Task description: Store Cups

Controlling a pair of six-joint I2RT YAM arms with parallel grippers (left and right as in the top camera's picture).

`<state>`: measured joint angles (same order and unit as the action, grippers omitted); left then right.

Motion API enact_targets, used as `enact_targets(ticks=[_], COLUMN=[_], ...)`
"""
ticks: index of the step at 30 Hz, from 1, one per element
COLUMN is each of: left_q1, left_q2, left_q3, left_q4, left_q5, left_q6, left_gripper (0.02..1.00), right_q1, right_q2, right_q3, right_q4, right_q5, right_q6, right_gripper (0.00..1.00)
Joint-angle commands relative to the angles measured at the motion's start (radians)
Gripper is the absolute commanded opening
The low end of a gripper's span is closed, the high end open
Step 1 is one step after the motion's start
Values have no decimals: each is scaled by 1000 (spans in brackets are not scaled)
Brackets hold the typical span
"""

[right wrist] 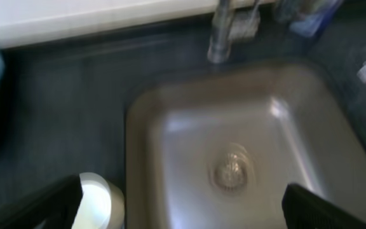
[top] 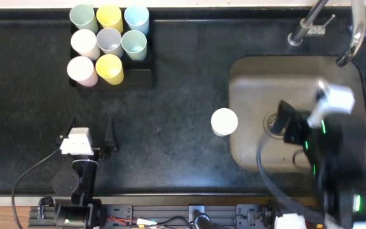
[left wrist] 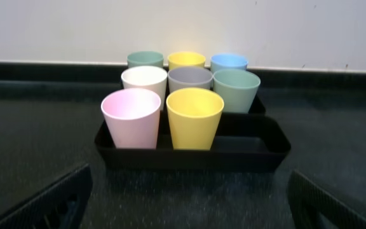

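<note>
Cups [left wrist: 194, 117] stood upright, eight in all, close together in a black tray [left wrist: 259, 152] at the far left of the dark surface [top: 183, 95]: green, yellow and blue at the back, white, grey and green in the middle, pink and yellow in front. One more, a white cup [top: 224, 121], stood alone on the surface just beside the left rim of the sink [top: 246, 70]. The left pincer [left wrist: 188, 175] was spread wide, holding and touching nothing. It faced the tray from the near side, with the pink and yellow cups nearest to it and a strip of bare surface between. The right pincer [right wrist: 182, 191] was also wide open and empty, above the sink with the drain between its two fingers. The white cup lay just outside its left finger, near it, though whether the two touched could not be told. That cup was partly cut off at the edge of the right wrist view and smeared, so its shape was hard to read there. From above, the right arm was blurred over the basin. A tap [top: 307, 22] rose behind the sink.
</note>
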<state>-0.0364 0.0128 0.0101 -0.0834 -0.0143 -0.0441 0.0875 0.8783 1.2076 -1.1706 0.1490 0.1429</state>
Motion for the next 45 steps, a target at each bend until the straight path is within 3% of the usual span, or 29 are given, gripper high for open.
enact_targets(ticks=[1, 8, 13, 21, 42, 45], left_q1=[11, 11, 11, 11, 11, 11], left_q2=[-10, -10, -10, -10, -10, -10], left_q3=[-2, -2, -2, -2, -2, -2], left_q4=[-1, -1, -1, -1, -1, -1], left_q5=[11, 11, 11, 11, 11, 11], left_q6=[22, 22, 22, 22, 22, 22], left_gripper=[996, 998, 998, 998, 998, 998], right_q1=[108, 189, 189, 195, 201, 200], right_q2=[334, 629, 717, 795, 851, 851], right_q3=[225, 278, 278, 273, 115, 115], right_q4=[-178, -225, -240, -232, -96, -89], right_q5=[2, -21, -183, -201, -144, -145], right_q6=[-104, -296, -419, -504, -510, -510], right_gripper=[998, 998, 996, 996, 1000, 936])
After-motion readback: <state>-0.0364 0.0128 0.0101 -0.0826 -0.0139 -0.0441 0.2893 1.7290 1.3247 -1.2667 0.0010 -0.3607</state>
